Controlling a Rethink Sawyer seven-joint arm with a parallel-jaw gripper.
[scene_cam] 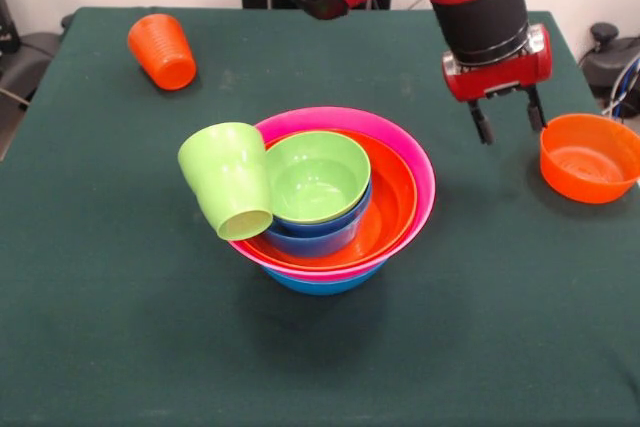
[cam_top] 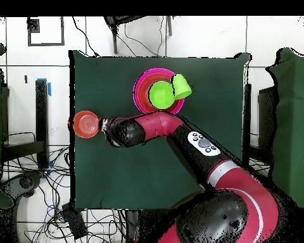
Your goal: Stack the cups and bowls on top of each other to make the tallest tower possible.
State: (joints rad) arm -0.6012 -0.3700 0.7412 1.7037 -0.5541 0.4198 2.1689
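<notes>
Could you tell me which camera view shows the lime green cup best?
The front view: the lime green cup shows whole, tipped on its side against the tower's rim, mouth facing the camera. The overhead view shows only its side, beside the stacked bowls.

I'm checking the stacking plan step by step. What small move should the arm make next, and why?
Probably shift the gripper sideways over the small orange bowl and lower onto its rim. The gripper hangs open and empty right beside that bowl, which sits alone near the table edge, apart from the tower, so it looks like the closest loose piece.
</notes>
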